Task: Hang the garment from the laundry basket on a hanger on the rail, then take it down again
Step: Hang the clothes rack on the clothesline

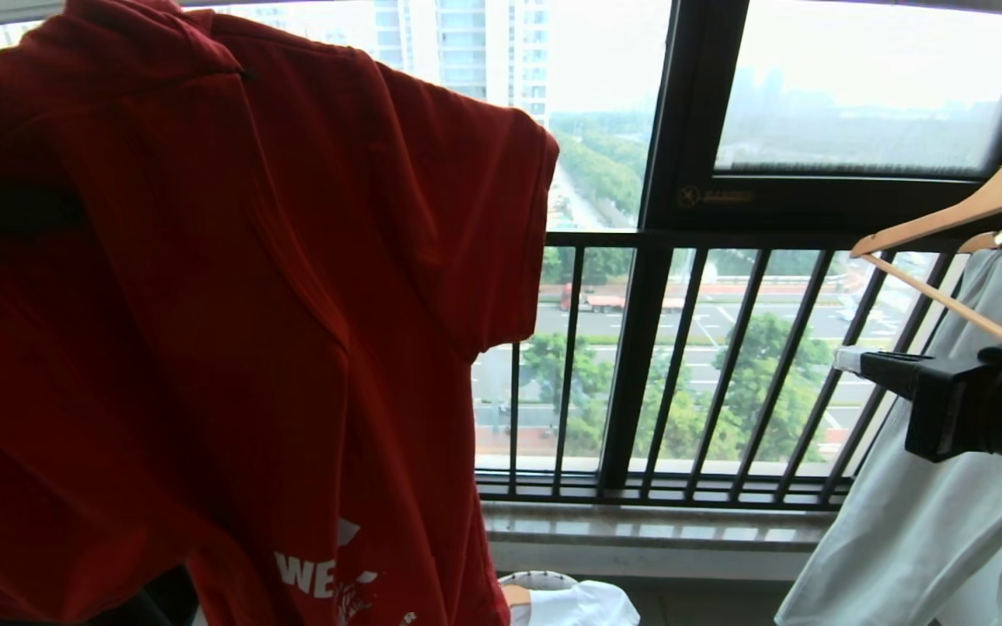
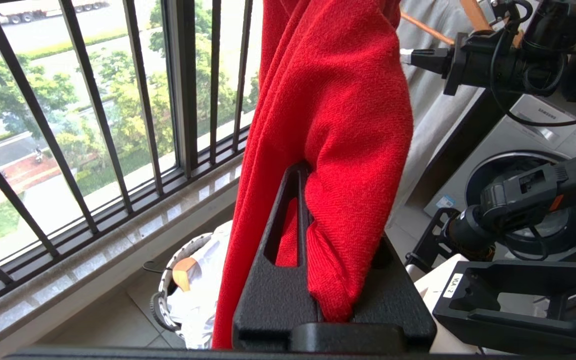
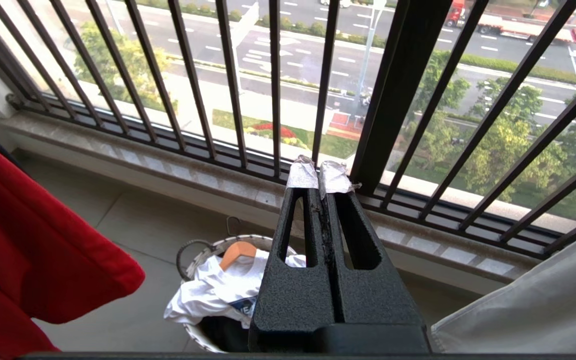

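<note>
The red garment (image 1: pixel 205 304) hangs lifted in front of the window and fills the left half of the head view, white lettering low on it. My left gripper (image 2: pixel 313 190) is shut on a bunched fold of this garment (image 2: pixel 338 100); the cloth covers its fingertips. My right gripper (image 3: pixel 319 177) is shut and empty, its taped tips pointing at the window bars, to the right of the garment (image 3: pixel 28 260). The head view shows the right gripper (image 1: pixel 849 358) at the right edge. The laundry basket (image 3: pixel 203 250) stands on the floor below. The rail is out of view.
A white shirt (image 3: pixel 218 290) and a wooden hanger end lie in the basket (image 2: pixel 168 280). A thick wooden hanger (image 1: pixel 971 204) carrying a pale garment (image 1: pixel 927 522) hangs at the right. Black window bars (image 1: pixel 684 365) and a stone sill run behind. A washing machine (image 2: pixel 543 165) stands nearby.
</note>
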{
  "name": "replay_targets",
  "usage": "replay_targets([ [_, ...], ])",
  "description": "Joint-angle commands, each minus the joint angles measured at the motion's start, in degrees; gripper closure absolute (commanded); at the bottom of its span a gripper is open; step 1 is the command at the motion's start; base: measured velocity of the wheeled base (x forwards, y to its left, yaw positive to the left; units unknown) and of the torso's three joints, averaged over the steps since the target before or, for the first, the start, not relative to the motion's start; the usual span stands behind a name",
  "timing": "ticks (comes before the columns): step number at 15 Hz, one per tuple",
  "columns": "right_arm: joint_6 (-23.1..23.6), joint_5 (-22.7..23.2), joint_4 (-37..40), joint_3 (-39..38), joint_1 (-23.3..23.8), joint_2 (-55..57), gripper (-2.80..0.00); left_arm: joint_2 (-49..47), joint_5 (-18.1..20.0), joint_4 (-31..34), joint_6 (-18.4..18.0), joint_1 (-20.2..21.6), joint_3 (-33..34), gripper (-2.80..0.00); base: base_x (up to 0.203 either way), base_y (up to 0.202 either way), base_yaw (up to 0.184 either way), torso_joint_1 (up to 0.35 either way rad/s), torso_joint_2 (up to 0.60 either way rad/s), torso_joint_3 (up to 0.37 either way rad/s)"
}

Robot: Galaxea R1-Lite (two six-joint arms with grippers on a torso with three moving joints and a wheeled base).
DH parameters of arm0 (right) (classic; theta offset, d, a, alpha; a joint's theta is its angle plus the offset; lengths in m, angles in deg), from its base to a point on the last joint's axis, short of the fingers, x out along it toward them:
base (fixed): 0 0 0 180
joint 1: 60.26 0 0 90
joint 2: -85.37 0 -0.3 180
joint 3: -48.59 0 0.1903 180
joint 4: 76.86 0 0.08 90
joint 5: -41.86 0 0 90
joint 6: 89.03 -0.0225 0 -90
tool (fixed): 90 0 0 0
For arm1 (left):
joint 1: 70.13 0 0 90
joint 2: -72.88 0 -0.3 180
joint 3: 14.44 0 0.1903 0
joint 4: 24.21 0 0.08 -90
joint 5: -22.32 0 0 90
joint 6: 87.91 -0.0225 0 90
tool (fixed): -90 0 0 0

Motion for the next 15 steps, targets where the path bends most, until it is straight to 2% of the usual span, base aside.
replay_targets([
  [1,-0.01,0.11,-0.07,-0.72,-0.01,-1.65,0.00,0.50,0.38,0.23,-0.02,0.02,0.22,0.00,0.000,0.000,0.000,0.161,-0.35,-0.183],
  [15,-0.01,0.20,-0.07,-2.04,-0.01,-3.23,0.00,1.73,0.47,0.14,-0.11,0.02,0.92,0.00,0.000,0.000,0.000,0.154,-0.32,-0.164],
])
